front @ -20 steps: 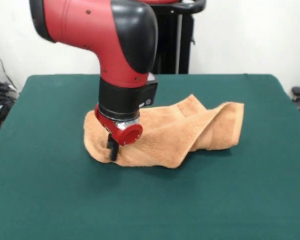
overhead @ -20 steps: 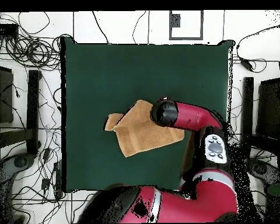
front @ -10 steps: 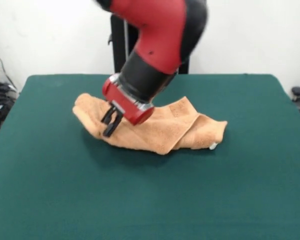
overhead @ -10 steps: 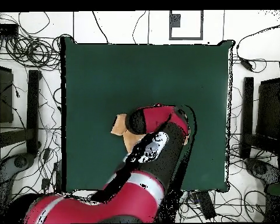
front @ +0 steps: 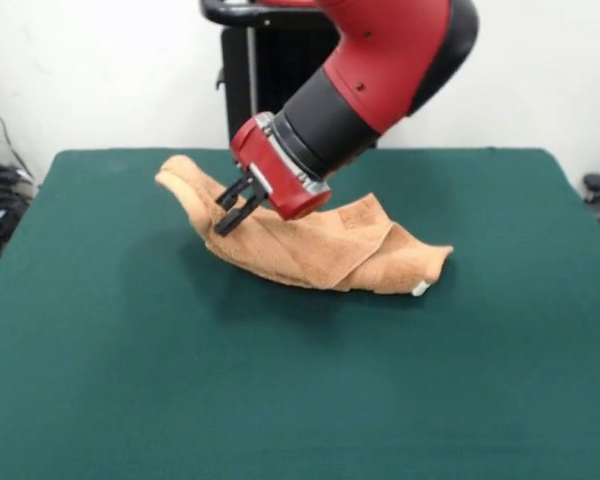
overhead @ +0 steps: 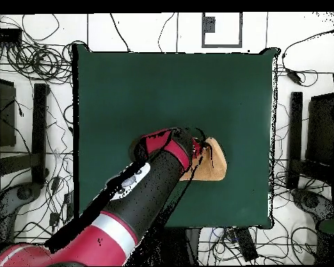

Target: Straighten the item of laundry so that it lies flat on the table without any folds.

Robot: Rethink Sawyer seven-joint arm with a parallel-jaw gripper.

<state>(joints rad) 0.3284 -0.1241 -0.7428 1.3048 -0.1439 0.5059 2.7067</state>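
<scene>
The item of laundry (front: 320, 250), an orange-tan terry towel, lies crumpled and folded over itself across the middle of the green table (front: 300, 400). Its left end is lifted off the felt and casts a shadow, while its right end rests on the table with a small white tag (front: 420, 288) showing. My gripper (front: 236, 208) is tilted over the raised left part, its black fingers shut on the cloth. In the overhead view the arm hides most of the towel (overhead: 213, 160); only one end shows beside the gripper (overhead: 196, 154).
The table (overhead: 128, 90) is far larger than the towel, with green felt on all sides of it. Cables (overhead: 30, 55) and black stands (overhead: 39, 132) lie on the floor around the table's edges.
The gripper has swung up and away from the front edge, dragging the towel's left end with it and lifting it. The tall fold at the right has dropped flatter onto the table.
</scene>
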